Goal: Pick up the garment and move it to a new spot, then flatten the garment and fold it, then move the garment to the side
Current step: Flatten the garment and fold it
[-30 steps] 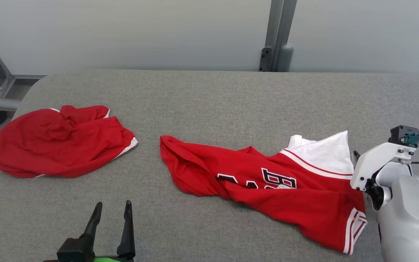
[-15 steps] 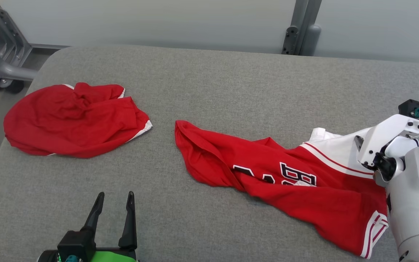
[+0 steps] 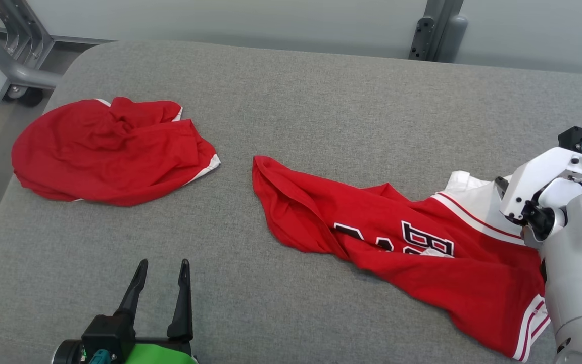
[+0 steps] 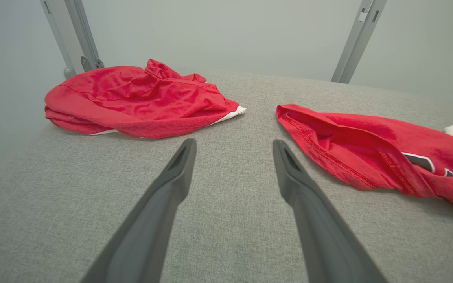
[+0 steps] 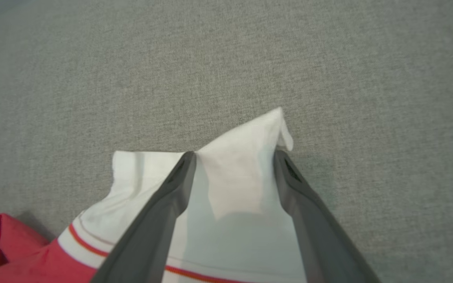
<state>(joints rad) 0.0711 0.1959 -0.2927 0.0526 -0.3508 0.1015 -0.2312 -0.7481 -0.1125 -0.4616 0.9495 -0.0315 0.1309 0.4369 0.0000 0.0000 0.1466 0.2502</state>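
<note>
Working on the jersey [image 3: 412, 253], sprawled crumpled from mid-tabletop toward the right near corner, red body twisted, white corner [image 5: 246, 157] pointing to the right edge. Straddling that white corner with the right gripper [image 5: 234, 157]: jaws apart, cloth between them, nothing clamped yet. Holding the left gripper [image 3: 163, 264] low by the near edge, left of centre, jaws apart too and empty, aimed at bare tabletop [image 3: 321, 101].

Judging the step as the first pick-up, with moving, flattening and folding all left to do.

Watch for a thin bite: closing on just the raised flap of the white corner, perhaps a single layer, and losing it under the drag of the long body on the lift. Watch also for pressing too deep and catching the grey covering along with the cloth. Expect a one-corner lift to leave the rest trailing and twisting tighter. Mind the head view's poor sight of the grip spot, behind the pale right forearm [image 3: 579, 263]; rely on the right wrist view.

Well apart, toward the left edge, note a second red garment [image 3: 109, 149], bunched; keep the trailing tail from sweeping into it. Beyond the far edge, note a grey post [image 3: 435, 30] and, off the left far corner, a metal frame [image 3: 13, 65], neither in the way.
</note>
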